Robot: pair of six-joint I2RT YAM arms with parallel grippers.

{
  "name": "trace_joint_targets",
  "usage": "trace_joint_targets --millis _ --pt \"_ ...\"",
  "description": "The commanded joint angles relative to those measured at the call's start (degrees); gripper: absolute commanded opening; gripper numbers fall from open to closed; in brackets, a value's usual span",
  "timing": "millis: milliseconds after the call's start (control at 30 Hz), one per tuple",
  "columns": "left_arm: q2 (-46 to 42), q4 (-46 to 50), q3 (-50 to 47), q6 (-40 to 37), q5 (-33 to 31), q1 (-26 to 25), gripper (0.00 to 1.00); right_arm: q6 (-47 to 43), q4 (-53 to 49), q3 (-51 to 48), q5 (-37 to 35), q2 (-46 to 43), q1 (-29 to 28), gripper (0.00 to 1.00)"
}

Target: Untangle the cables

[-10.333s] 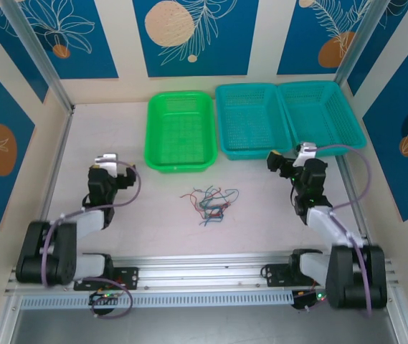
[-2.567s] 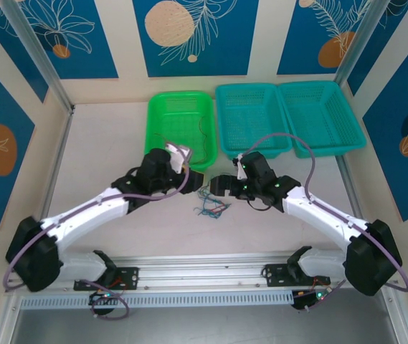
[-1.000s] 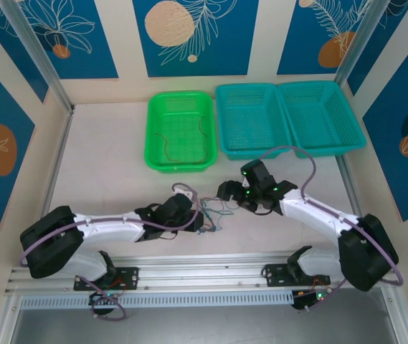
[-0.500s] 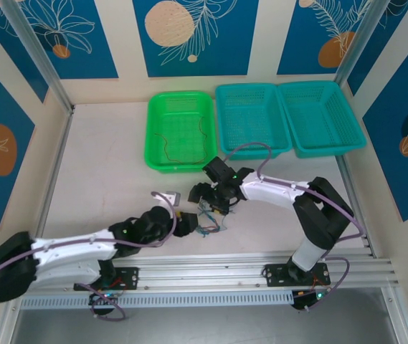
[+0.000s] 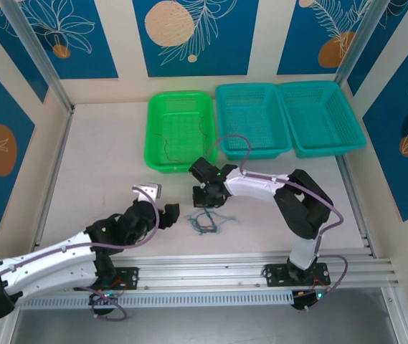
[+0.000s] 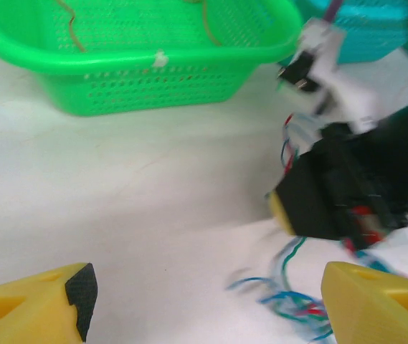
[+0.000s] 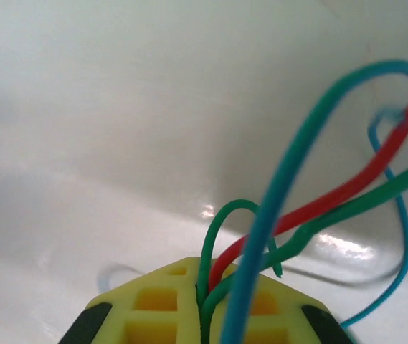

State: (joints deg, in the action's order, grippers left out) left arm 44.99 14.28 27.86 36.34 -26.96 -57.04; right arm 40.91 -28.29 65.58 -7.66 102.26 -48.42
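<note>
Pale tabletop [image 5: 96, 165] stretches from an aluminium rail [image 5: 204, 266], nearest of all, to the green basket [image 5: 178, 169]. Well in front of that basket, toward its left corner, the left gripper [image 5: 169, 213] hovers with its yellow fingers [image 6: 39, 312] wide apart. In front of the basket's right corner the cables [image 5: 205, 222] lie in a blue, teal and red tangle. The right gripper [image 5: 205, 199], between tangle and basket, is clamped on several strands. A thin red-brown wire [image 5: 165, 149] lies inside the basket. Two teal baskets [image 5: 221, 122] sit to its right, and blue leaf-print wall panels [image 5: 193, 32] stand behind.
</note>
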Motion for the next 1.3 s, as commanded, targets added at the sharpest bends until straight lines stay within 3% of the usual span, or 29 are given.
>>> trace_joint_targets --millis 0,67,167,367,533,667,733,833,933,1033,1267 --pt "1.40 5.48 5.67 -2.63 8.18 5.96 0.82 -24.19 5.74 -4.67 1.40 -10.37 -0.66 0.00" --pt "1.93 6.02 8.17 -3.70 15.99 11.26 0.82 -35.07 10.69 -9.00 4.39 -16.09 -0.77 0.00" --pt "2.15 6.71 11.40 -5.10 24.20 16.99 0.81 -46.62 14.83 -13.36 0.64 -20.74 -1.24 0.00" --pt "9.13 10.60 20.55 -10.58 41.24 20.99 0.73 -64.12 7.57 -13.23 5.86 -21.22 -0.82 0.00" --pt "13.28 6.71 21.91 -10.80 44.82 21.98 0.62 -68.12 10.71 -15.88 16.96 -25.69 1.72 0.00" --pt "16.89 1.43 21.98 -7.65 46.89 24.41 0.49 -69.00 11.29 -16.58 19.23 -27.46 2.10 0.00" --pt "18.45 -3.62 21.42 -6.87 48.21 24.55 0.48 -69.19 10.79 -16.59 20.29 -27.63 2.29 0.00" --pt "20.79 -13.52 19.85 -5.28 53.49 24.52 0.57 -68.74 10.78 -16.66 21.80 -27.81 2.61 0.00" --pt "23.20 -17.54 18.90 -3.47 53.90 24.57 0.62 -68.18 11.45 -16.71 21.81 -28.25 2.98 0.00" --pt "25.01 -15.53 18.79 -3.76 51.04 24.62 0.48 -67.39 12.75 -17.03 21.44 -28.82 3.28 0.00" --pt "24.28 -19.65 15.26 0.07 50.45 24.71 0.02 -61.47 18.59 -18.44 15.47 -27.94 3.51 0.00"
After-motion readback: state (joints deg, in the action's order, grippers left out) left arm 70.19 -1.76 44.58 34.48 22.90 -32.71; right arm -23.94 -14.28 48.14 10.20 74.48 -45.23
